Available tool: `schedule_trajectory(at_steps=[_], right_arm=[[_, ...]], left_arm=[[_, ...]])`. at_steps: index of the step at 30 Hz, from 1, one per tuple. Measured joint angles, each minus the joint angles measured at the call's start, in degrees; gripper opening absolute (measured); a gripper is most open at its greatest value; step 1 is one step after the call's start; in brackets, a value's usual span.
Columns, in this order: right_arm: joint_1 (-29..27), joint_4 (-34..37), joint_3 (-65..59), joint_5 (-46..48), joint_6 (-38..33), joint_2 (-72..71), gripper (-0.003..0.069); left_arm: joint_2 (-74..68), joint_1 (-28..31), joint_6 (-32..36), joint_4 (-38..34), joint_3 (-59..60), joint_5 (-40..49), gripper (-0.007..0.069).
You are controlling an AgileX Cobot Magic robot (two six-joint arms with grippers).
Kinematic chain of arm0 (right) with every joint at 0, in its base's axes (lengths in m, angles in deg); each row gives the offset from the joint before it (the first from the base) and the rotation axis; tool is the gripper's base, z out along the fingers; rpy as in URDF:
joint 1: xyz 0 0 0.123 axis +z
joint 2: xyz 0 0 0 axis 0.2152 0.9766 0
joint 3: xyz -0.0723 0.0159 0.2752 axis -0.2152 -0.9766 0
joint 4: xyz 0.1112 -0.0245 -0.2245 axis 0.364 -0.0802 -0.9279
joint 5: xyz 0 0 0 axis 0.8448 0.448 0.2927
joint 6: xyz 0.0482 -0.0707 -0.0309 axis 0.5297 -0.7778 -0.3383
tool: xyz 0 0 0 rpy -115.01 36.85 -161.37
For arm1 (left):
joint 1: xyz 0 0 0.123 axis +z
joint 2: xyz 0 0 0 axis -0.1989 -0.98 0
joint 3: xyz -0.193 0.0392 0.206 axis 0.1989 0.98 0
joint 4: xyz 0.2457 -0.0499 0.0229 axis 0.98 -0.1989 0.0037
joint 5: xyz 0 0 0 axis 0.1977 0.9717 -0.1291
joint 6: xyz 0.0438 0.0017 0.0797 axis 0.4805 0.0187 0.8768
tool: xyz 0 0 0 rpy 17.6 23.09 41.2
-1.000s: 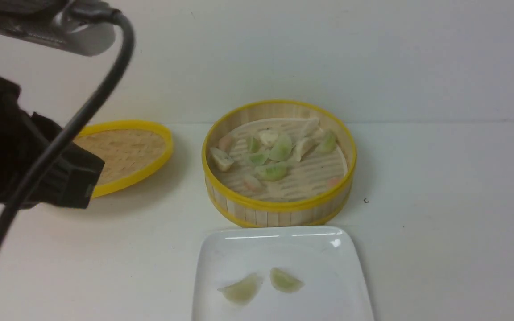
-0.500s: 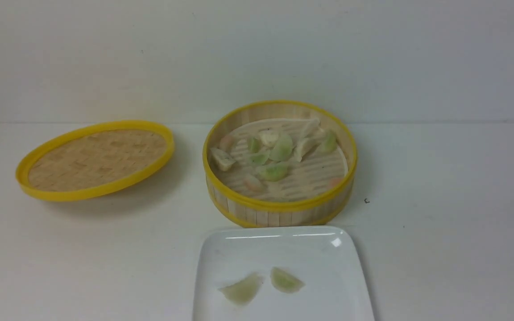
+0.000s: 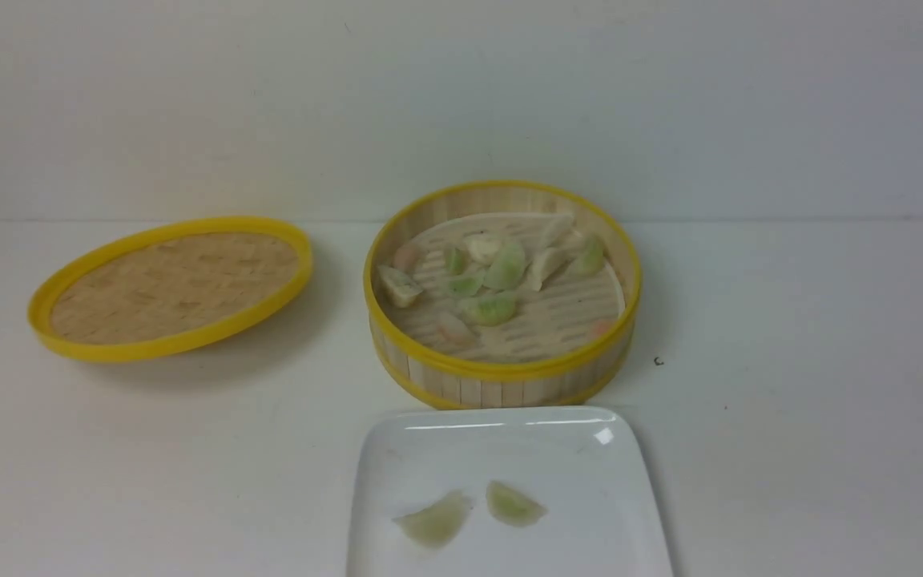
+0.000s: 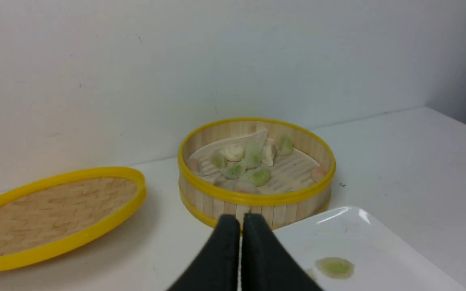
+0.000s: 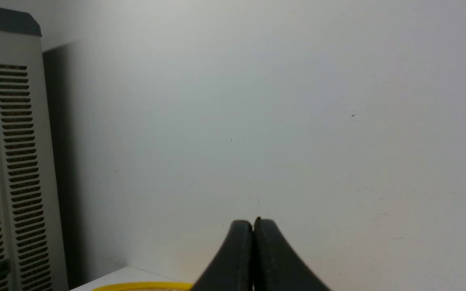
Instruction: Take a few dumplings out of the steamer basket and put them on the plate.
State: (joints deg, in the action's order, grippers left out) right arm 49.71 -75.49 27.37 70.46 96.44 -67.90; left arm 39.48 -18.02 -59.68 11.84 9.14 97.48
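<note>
The round bamboo steamer basket [image 3: 501,381] with yellow rims stands mid-table and holds several dumplings [image 3: 493,276], pale green, whitish and pinkish. In front of it lies the white square plate [image 3: 590,457] with two pale green dumplings [image 3: 435,518] [image 3: 514,504] on it. Neither arm shows in the front view. In the left wrist view my left gripper [image 4: 241,218] is shut and empty, short of the basket [image 4: 257,204] and beside the plate [image 4: 362,242]. My right gripper [image 5: 253,222] is shut and empty, facing the bare wall.
The flat woven lid [image 3: 173,284] with a yellow rim lies left of the basket. A grey louvred cabinet [image 5: 10,169] shows in the right wrist view, with a strip of the yellow lid rim [image 5: 144,286] below. A small dark speck [image 3: 657,361] lies right of the basket.
One second ago my left arm and its cable filled the front view's left side, hiding part of the lid. It has since withdrawn out of that view. Dumplings have not moved.
</note>
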Motion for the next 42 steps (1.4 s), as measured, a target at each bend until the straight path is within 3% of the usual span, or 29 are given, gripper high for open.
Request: schedule_trajectory(at_steps=[5, 7, 14, 42], right_arm=[[0.0, 0.0, 0.0, 0.0, 0.0, 0.0, -0.0014], [0.0, 0.0, 0.0, 0.0, 0.0, 0.0, -0.0014], [0.0, 0.0, 0.0, -0.1, 0.0, 0.0, -0.0014], [0.0, -0.2, 0.0, -0.2, 0.0, 0.0, -0.0015]], left_arm=[[0.1, 6.9, 3.7, -0.2, 7.7, -9.6, -0.0006], [0.1, 13.2, 7.5, -2.6, 12.7, -13.3, -0.0006], [0.1, 26.8, 14.1, -7.3, 25.1, -16.4, -0.0006], [0.1, 28.3, 14.7, -8.5, 26.2, -14.2, -0.0006]])
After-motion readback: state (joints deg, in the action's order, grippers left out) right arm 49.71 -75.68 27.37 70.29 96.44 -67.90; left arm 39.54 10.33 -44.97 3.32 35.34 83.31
